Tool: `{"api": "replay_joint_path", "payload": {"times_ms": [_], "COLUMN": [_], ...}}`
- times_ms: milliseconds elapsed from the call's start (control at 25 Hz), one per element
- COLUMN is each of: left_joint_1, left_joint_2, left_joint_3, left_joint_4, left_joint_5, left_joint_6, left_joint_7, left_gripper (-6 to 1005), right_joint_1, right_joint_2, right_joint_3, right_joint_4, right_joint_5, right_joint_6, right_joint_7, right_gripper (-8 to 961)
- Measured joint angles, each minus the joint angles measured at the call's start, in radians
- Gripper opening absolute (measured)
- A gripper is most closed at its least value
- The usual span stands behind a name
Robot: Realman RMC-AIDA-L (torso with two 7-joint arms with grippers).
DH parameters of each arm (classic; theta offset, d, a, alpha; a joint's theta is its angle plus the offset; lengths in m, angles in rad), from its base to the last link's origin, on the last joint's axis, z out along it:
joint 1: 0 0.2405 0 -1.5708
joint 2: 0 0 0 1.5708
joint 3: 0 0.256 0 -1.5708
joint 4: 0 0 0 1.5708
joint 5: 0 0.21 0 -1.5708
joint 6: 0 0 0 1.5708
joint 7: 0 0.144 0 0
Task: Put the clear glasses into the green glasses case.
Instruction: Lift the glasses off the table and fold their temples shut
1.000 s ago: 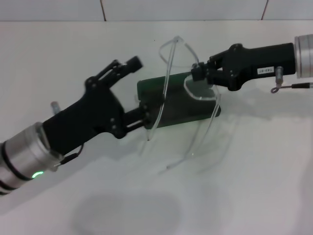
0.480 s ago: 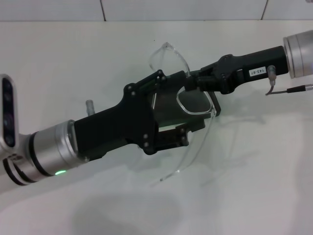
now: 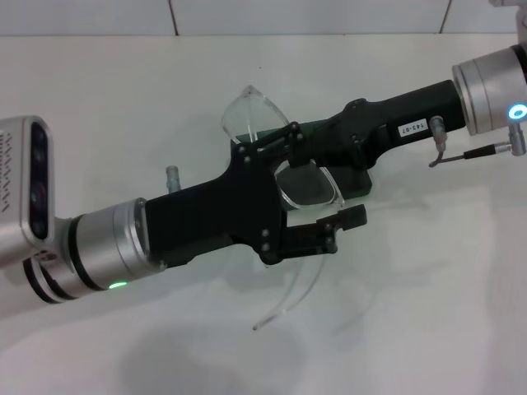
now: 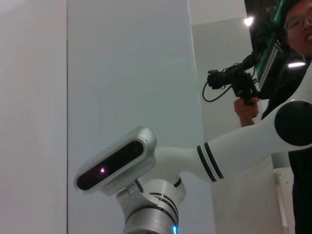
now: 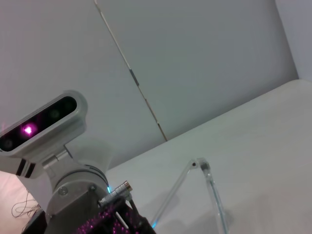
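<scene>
The clear glasses (image 3: 251, 109) hang over the table's middle, one lens raised toward the far side and the other lens (image 3: 310, 186) lower. One thin arm of theirs (image 3: 286, 300) trails toward the near side. My right gripper (image 3: 301, 150) reaches in from the right and is shut on the frame near the bridge. My left gripper (image 3: 317, 181) comes from the lower left, open, with one finger on each side of the lower lens. The green glasses case (image 3: 319, 126) lies under both grippers, only slivers showing. A clear arm of the glasses (image 5: 208, 181) shows in the right wrist view.
White tabletop (image 3: 428, 313) all around, with a tiled wall (image 3: 313, 15) behind it. The left wrist view shows the right arm's wrist camera (image 4: 117, 158) and a person (image 4: 292, 44) holding a camera beyond.
My left arm has swung right over the case, its open fingers now flanking the lower lens. The right gripper has carried the glasses leftward and lower.
</scene>
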Motion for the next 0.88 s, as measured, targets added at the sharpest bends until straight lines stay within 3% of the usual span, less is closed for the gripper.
{"api": "replay_joint_path", "payload": {"times_ms": [560,880], "left_joint_1": [0.035,0.019], "left_joint_2": [0.019,0.039], "left_joint_3": [-0.007,0.000], "left_joint_4": [0.018,0.041], "left_joint_5": [-0.045,-0.009], "left_joint_6": [0.064,-0.010], "left_joint_7": [-0.006,-0.128], "left_gripper": [832,832], "right_joint_1": [-0.020,-0.022], "right_joint_2": [-0.021,-0.011], "right_joint_3": [-0.001,-0.002], "right_joint_4": [-0.012,-0.048], "right_joint_5": [0.011,0.016], "right_joint_6": [0.028,0.004], "right_joint_7": [-0.027,-0.062], "right_gripper": [65,65]}}
